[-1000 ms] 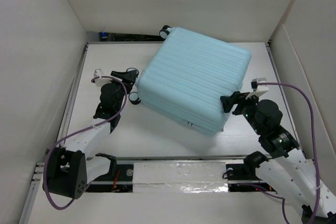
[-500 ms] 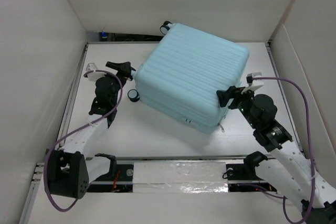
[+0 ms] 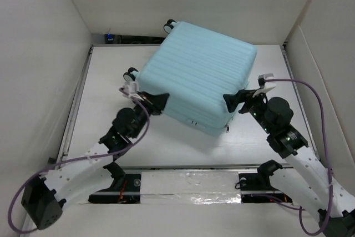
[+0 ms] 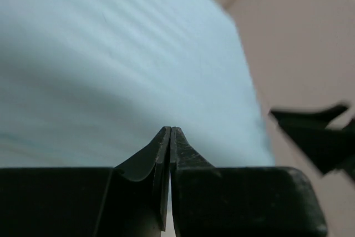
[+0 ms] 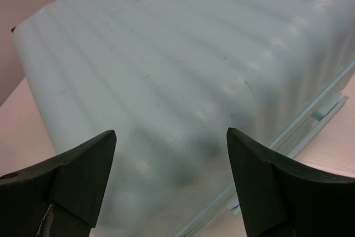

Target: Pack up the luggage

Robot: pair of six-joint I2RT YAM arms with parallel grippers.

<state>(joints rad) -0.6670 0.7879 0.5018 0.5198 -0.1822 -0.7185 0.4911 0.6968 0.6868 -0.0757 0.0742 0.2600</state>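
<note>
Change, luggage: we see that the luggage (image 3: 197,73) has turned a little and moved away from the arm bases, toward the far left of the desk (image 3: 266,65).
Change, left arm: it has come from the left side of the luggage to its near-left corner.
Left end effector (image 3: 161,101): now fully closed after standing wide a moment ago. The wrist view shows the two fingers pressed together with nothing between them, and the blue shell just beyond the tips.
Right end effector (image 3: 232,100): it has opened wider and stands at the near-right corner of the luggage. It holds nothing, and we cannot tell if it touches the shell.
Luggage now: it lies flat and closed in the middle of the desk, ribbed shell upward, skewed to the desk edges.
Meaning for the task: we judge that the arms are only turning and pushing the luggage into place, and that packing is not far along, because nothing to pack is in view.
Count: one luggage, two wheels (image 3: 169,25) visible on it, two end effectors, one desk.
</note>
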